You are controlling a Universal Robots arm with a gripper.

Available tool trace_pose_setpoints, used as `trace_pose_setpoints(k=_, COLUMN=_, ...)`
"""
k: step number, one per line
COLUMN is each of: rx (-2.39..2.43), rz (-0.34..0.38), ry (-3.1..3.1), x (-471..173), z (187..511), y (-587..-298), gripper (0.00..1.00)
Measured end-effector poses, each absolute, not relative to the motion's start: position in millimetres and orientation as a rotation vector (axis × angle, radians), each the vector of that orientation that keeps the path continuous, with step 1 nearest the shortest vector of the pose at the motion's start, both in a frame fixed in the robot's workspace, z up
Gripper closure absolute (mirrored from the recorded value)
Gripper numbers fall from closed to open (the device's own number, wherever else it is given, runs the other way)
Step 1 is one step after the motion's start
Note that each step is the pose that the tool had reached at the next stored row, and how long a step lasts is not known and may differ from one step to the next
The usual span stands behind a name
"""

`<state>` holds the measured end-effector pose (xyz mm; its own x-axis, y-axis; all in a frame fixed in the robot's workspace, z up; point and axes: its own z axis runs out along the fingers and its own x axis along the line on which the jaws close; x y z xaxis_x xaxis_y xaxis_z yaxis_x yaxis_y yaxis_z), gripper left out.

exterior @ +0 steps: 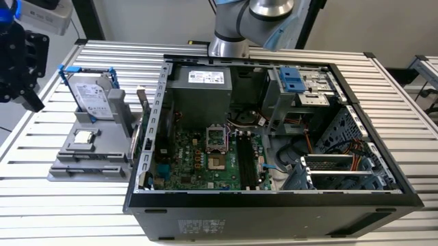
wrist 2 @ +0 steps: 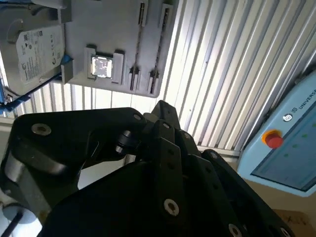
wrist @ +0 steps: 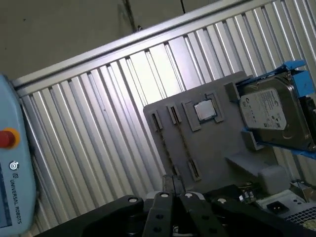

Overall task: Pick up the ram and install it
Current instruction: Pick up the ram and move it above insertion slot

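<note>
My black gripper (exterior: 32, 101) hangs high over the table at the exterior view's left, well clear of the open computer case (exterior: 147, 128). In the first wrist view its fingertips (wrist: 168, 183) meet, with nothing visible between them, above the grey parts holder (wrist: 217, 153). The ram is hidden from me. The holder's two narrow slots (wrist: 183, 143) show as thin dark lines, and I cannot tell whether a stick sits in them. The motherboard's long black memory slots (exterior: 243, 160) lie inside the case.
A silver hard drive (exterior: 91, 100) in a blue frame and a small square processor chip (exterior: 83, 136) sit on the holder. The arm's base (exterior: 229, 46) stands behind the case. A pale blue pendant with a red button (wrist 2: 272, 139) lies beyond the ribbed table's edge.
</note>
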<state>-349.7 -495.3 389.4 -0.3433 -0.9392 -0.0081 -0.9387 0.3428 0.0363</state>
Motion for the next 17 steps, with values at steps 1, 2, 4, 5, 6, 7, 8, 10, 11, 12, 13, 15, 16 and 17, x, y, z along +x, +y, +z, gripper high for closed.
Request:
trace_pose_setpoints(k=1, rx=1.816, rz=-0.054, ry=-2.546, x=-349.7, z=389.4, y=-495.3, gripper=1.00)
trace_pose_setpoints(k=2, rx=1.838, rz=-0.053, ry=-2.529, x=-349.7, z=389.5, y=-495.3, gripper=1.00)
trace_pose_setpoints(k=4, rx=1.883, rz=-0.053, ry=-2.495, x=-349.7, z=389.4, y=-495.3, gripper=1.00)
trace_pose_setpoints(k=5, rx=1.906, rz=-0.053, ry=-2.477, x=-349.7, z=389.4, y=-495.3, gripper=1.00)
trace_pose_setpoints(k=6, rx=1.928, rz=-0.053, ry=-2.459, x=-349.7, z=389.5, y=-495.3, gripper=1.00)
trace_pose_setpoints(k=7, rx=1.950, rz=-0.052, ry=-2.442, x=-349.7, z=389.4, y=-495.3, gripper=1.00)
trace_pose_setpoints(k=8, rx=1.972, rz=-0.052, ry=-2.424, x=-349.7, z=389.4, y=-495.3, gripper=1.00)
trace_pose_setpoints(k=10, rx=2.015, rz=-0.052, ry=-2.387, x=-349.7, z=389.5, y=-495.3, gripper=1.00)
trace_pose_setpoints(k=11, rx=2.036, rz=-0.051, ry=-2.369, x=-349.7, z=389.5, y=-495.3, gripper=1.00)
trace_pose_setpoints(k=12, rx=2.057, rz=-0.051, ry=-2.350, x=-349.7, z=389.4, y=-495.3, gripper=1.00)
trace_pose_setpoints(k=13, rx=2.078, rz=-0.051, ry=-2.331, x=-349.7, z=389.4, y=-495.3, gripper=1.00)
trace_pose_setpoints(k=15, rx=2.119, rz=-0.050, ry=-2.293, x=-349.7, z=389.5, y=-495.3, gripper=1.00)
trace_pose_setpoints(k=16, rx=2.142, rz=-0.050, ry=-2.272, x=-349.7, z=389.5, y=-495.3, gripper=1.00)
trace_pose_setpoints(k=17, rx=2.162, rz=-0.050, ry=-2.252, x=-349.7, z=389.4, y=-495.3, gripper=1.00)
